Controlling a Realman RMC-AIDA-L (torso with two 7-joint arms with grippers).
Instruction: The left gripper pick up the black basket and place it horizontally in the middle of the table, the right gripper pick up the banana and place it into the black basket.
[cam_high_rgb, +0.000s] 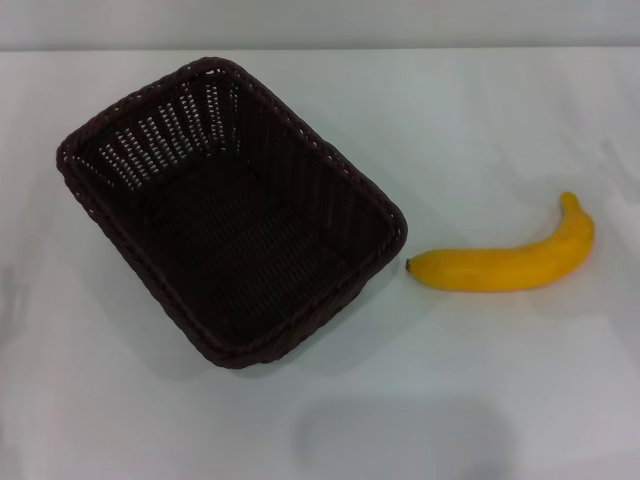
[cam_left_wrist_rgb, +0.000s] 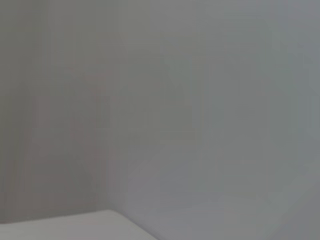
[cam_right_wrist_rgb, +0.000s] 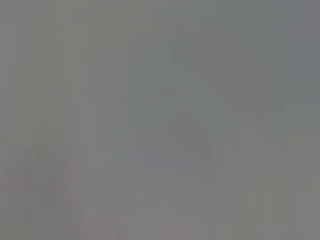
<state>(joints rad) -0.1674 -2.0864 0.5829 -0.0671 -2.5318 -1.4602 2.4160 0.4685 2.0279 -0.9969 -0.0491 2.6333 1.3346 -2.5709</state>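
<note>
The black basket (cam_high_rgb: 232, 210) sits on the white table (cam_high_rgb: 480, 380), left of centre in the head view. It is turned at an angle, with its long side running from far left to near right, and it is empty. The yellow banana (cam_high_rgb: 510, 261) lies on the table to the right of the basket, its dark tip pointing at the basket's near right corner with a small gap between them. Neither the left gripper nor the right gripper shows in any view. Both wrist views show only plain grey surface, except for a pale corner at the bottom left of the left one.
The table's far edge (cam_high_rgb: 320, 48) meets a pale wall at the back. A faint shadow (cam_high_rgb: 400, 435) lies on the tabletop near the front, below the basket.
</note>
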